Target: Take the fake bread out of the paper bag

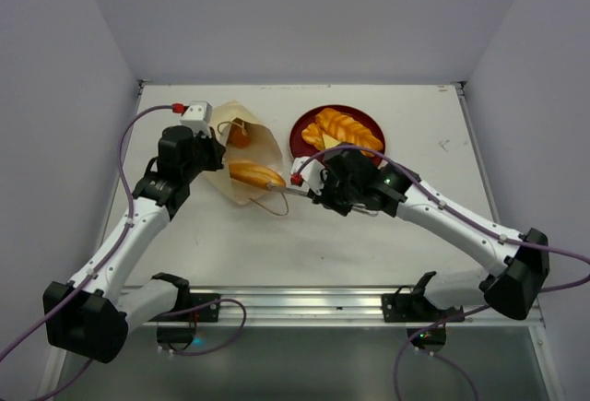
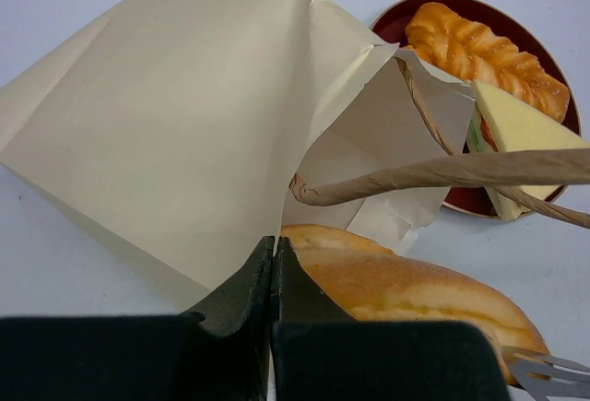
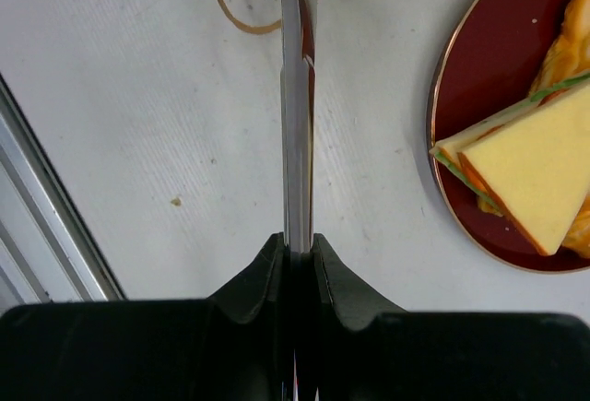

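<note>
The cream paper bag (image 1: pixel 247 147) lies on its side, mouth towards the red plate (image 1: pixel 300 134). A long orange roll (image 1: pixel 257 175) sticks out of the mouth, and another orange bread piece (image 1: pixel 238 134) shows deeper inside. My left gripper (image 2: pixel 274 255) is shut on the rim of the bag's mouth, right beside the roll (image 2: pixel 406 290). My right gripper (image 3: pixel 297 244) is shut on metal tongs (image 3: pixel 295 97), whose tips (image 2: pixel 544 373) reach the roll's end. A twisted orange bread (image 1: pixel 348 128) and a pale yellow sandwich slice (image 3: pixel 535 161) lie on the plate.
The bag's brown cord handles (image 2: pixel 442 172) loop across the mouth and onto the table (image 3: pixel 241 16). The plate (image 3: pixel 461 97) sits just behind the tongs. A metal rail (image 1: pixel 295 304) runs along the near table edge. Walls close in left, right and behind.
</note>
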